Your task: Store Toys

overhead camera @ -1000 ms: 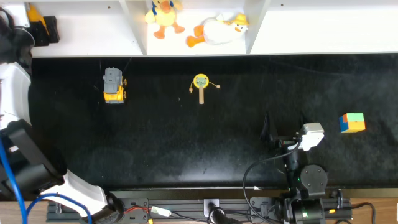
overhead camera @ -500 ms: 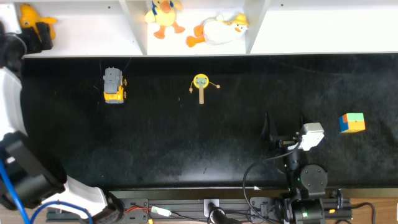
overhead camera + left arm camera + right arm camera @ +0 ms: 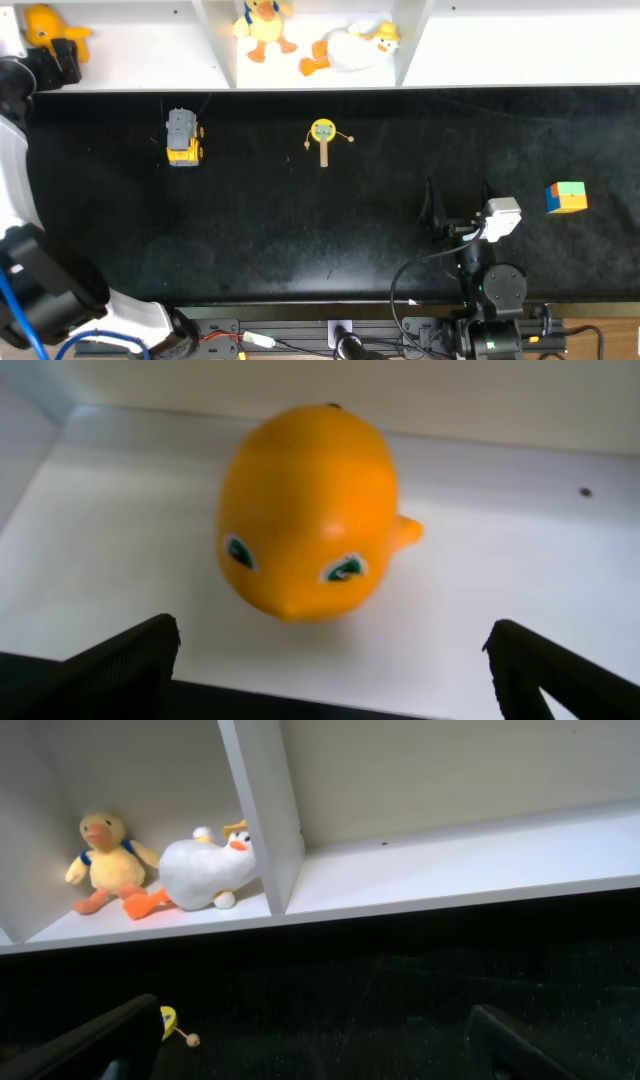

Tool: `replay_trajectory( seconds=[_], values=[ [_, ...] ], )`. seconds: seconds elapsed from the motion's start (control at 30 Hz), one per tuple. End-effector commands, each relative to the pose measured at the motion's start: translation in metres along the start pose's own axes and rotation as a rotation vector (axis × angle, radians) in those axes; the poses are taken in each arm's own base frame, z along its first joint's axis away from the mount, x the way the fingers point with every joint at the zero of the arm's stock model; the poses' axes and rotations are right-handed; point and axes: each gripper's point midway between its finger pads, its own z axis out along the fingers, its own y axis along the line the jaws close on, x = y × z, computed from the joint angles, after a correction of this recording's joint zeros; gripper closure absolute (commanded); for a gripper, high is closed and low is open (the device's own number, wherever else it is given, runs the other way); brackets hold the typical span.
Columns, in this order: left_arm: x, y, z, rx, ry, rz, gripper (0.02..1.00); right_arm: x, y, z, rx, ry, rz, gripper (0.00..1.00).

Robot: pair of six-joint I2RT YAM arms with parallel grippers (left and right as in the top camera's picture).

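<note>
Two tools gape: left tool (image 3: 332,635) before the orange toy (image 3: 310,510) on the shelf (image 3: 520,560), right tool (image 3: 456,205) near the cube (image 3: 566,197)

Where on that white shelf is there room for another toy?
The right compartment is bare, right of the divider beside the white goose. The middle compartment is crowded: goose and yellow duck. The left compartment holds an orange toy.

An orange toy (image 3: 42,22) sits in the shelf's (image 3: 150,60) left compartment, the left gripper (image 3: 60,56) just beside it; a yellow duck (image 3: 264,22) and a white goose (image 3: 350,48) share the middle one. On the mat (image 3: 300,230) lie a truck (image 3: 182,136), a rattle (image 3: 323,137) and a cube (image 3: 566,197), well apart.
</note>
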Motion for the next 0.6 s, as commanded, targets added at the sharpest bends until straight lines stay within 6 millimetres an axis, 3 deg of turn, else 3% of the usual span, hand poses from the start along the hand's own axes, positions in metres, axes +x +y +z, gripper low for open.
replay_trajectory(
  seconds=[0.03,0.6],
  values=[
    [-0.027,-0.014,-0.039,0.029,-0.067,0.073,0.020,0.003,0.001,0.000,-0.007,-0.001,-0.007,0.005],
    [0.023,-0.048,-0.115,0.078,0.153,0.063,0.023,0.003,0.001,0.000,-0.007,-0.002,-0.007,0.005]
  ],
)
